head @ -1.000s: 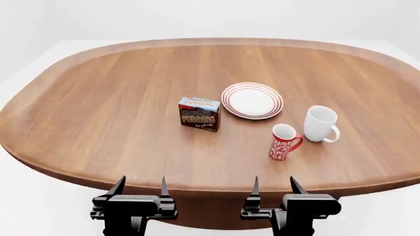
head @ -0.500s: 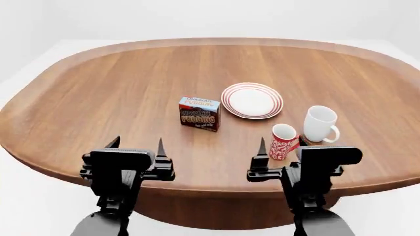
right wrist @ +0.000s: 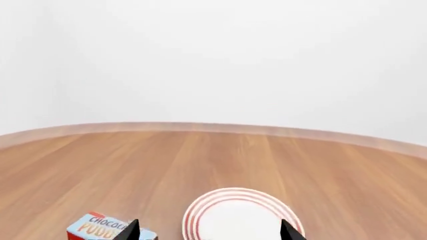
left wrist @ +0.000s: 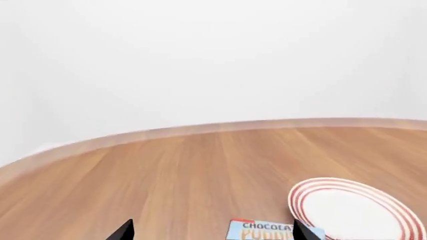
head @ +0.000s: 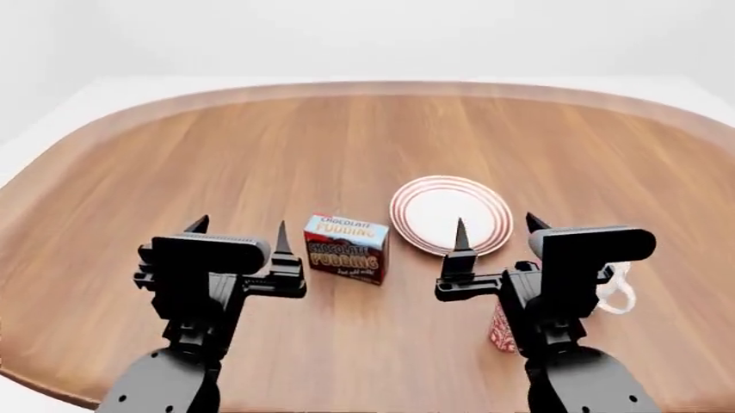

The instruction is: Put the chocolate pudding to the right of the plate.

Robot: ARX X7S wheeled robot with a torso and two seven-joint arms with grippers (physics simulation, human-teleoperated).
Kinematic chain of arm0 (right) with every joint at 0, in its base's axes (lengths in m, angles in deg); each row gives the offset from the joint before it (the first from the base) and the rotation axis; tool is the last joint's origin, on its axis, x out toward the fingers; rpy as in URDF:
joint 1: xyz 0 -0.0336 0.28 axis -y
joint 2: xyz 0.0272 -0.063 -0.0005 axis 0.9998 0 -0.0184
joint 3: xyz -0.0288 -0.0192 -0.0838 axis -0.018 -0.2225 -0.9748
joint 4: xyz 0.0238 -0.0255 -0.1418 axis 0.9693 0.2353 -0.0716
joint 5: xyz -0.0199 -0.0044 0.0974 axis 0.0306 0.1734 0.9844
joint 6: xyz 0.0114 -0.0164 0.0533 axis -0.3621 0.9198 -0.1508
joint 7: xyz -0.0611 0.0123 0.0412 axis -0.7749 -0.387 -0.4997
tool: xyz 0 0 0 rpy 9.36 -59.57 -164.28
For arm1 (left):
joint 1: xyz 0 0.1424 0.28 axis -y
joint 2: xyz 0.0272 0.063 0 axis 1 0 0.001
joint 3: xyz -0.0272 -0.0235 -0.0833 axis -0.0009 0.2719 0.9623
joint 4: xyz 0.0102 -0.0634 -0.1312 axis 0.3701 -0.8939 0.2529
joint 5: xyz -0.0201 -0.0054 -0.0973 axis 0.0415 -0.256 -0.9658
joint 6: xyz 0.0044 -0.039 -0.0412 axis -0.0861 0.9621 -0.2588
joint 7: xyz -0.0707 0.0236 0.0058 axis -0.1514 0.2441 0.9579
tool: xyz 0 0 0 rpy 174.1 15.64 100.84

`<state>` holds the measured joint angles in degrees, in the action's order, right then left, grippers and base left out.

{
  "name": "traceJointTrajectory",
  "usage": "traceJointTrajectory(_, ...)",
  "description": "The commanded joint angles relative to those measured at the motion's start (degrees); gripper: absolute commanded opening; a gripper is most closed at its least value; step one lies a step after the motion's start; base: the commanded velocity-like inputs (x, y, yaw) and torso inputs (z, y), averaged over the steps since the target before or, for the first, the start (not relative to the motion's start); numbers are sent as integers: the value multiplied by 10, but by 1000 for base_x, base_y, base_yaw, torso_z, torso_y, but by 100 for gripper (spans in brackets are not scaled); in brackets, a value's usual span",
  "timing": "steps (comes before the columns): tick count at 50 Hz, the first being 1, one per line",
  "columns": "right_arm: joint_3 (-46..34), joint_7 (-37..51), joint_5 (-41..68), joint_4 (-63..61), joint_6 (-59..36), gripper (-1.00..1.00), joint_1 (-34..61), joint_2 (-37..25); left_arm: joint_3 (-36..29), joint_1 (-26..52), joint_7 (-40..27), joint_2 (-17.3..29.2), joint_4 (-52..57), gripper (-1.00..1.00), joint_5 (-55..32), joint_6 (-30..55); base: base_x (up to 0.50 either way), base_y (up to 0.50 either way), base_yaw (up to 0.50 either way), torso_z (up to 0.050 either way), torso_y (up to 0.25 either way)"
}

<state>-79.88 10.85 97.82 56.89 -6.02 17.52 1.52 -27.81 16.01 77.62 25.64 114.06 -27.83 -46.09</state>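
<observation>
The chocolate pudding [head: 346, 249] is a small brown carton with a blue and red top, standing on the wooden table left of the plate [head: 428, 209], a white round plate with red rings. The pudding's top also shows in the left wrist view [left wrist: 267, 231] and the right wrist view [right wrist: 97, 227], and the plate shows in both too [left wrist: 353, 212] [right wrist: 240, 217]. My left gripper [head: 239, 232] is open and empty, near-left of the pudding. My right gripper [head: 497, 228] is open and empty, in front of the plate's near edge.
A red patterned mug [head: 501, 331] is mostly hidden behind my right arm. A white mug [head: 617, 288] shows only partly at the right arm's right side. The table's far edge [head: 379, 86] curves across the back.
Both arms have risen and reached forward over the table, from the near edge to beside the pudding and plate. The head view has shifted, so the objects sit lower in the picture.
</observation>
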Motion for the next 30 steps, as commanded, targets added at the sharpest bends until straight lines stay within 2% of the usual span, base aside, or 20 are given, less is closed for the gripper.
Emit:
traceJointTrajectory(1, -3, 2, 2, 1, -2, 100, 3, -5, -4, 6, -5, 4, 3, 100, -2, 6, 500, 0, 0, 0, 0)
traceJointTrajectory(30, -10, 6, 10, 10, 10, 100, -2, -10, -12, 5, -15, 10, -7, 100, -7, -7, 500, 0, 0, 0, 1)
